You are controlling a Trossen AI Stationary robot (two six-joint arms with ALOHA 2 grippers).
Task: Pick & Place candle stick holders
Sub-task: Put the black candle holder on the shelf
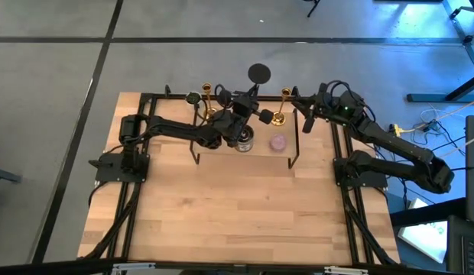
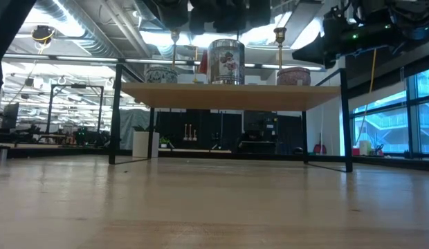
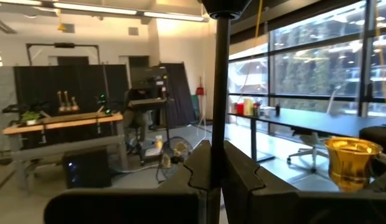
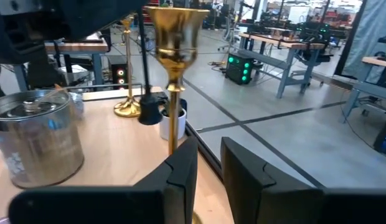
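Brass on the raised wooden shelf (image 1: 222, 156): both candle stick holders stand upright along its far edge. Left candle stick holder (image 1: 207, 101) is at the far left, with a small round candle (image 1: 193, 98) just beside it.

Left gripper (image 1: 235, 114) is over the shelf's middle, above the silver tin (image 1: 244, 142). Left wrist view shows its fingers (image 3: 196, 171) pressed together with only a thin black rod held between their tips; nothing brass between them. Clenched on the rod.

Pink candle (image 1: 277, 143) sits right of the tin, near the shelf's front.

Right candle stick holder (image 1: 281, 107) stands at the far right of the shelf. Right gripper (image 1: 307, 107) is just beside it. In the right wrist view the stem (image 4: 174, 118) runs down to the gap at the finger (image 4: 183, 165) tips, jaws narrowly parted. Cannot tell whether the pads actually pinch the stem or merely bracket it.

Judgement: both holders look placed on the shelf. Either the right one is about to be let go and the job is near done, or it is only now being taken; the pictures do not settle which. Left arm is moving with the rod.
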